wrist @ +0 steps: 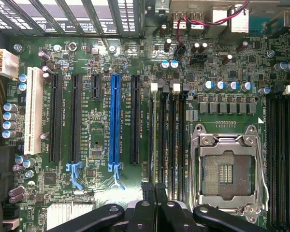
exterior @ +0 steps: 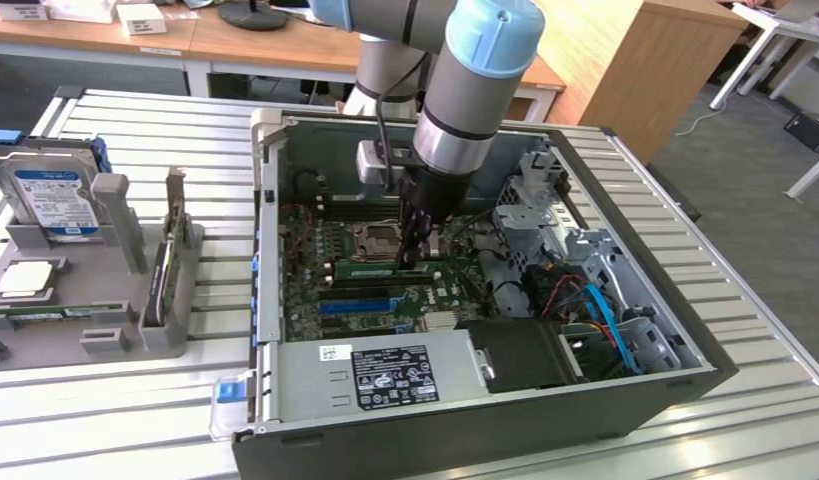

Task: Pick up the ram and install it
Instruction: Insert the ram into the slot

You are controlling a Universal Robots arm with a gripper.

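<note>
Slatted pale metal table [exterior: 116, 430] fills the foreground of the exterior view. It carries an open computer case [exterior: 269, 200] laid on its side. Nearest the camera inside the case sits a grey power supply [exterior: 382, 372] with a black label. Beyond it lies the green motherboard [exterior: 309, 290] with a bright blue slot strip [exterior: 362, 303]. Further back is the ram [exterior: 376, 268], a thin green stick standing on edge across the board, just in front of the square processor socket [exterior: 380, 238].

The robot arm [exterior: 456, 100], silver with pale blue joints, stands almost vertical over the case, its lower end inside it. Its black end effector [exterior: 416, 258] points straight down. The fingers are closed on the ram's top edge, toward the end at the exterior view's right.

The wrist view looks straight down on the board and adds detail. The end effector [wrist: 154, 188] has two black fingers pressed together over the long black memory slots [wrist: 166, 145] with white end clips. These slots lie between the processor socket and the blue slot strip. A white expansion slot [wrist: 34, 111] lies farther off.

At the exterior view's left, well apart from the case, a grey holder [exterior: 129, 310] on the table carries a hard drive [exterior: 56, 200] standing on edge. Behind everything are wooden desks [exterior: 249, 45], a wooden cabinet [exterior: 636, 70] and grey floor [exterior: 756, 160].
</note>
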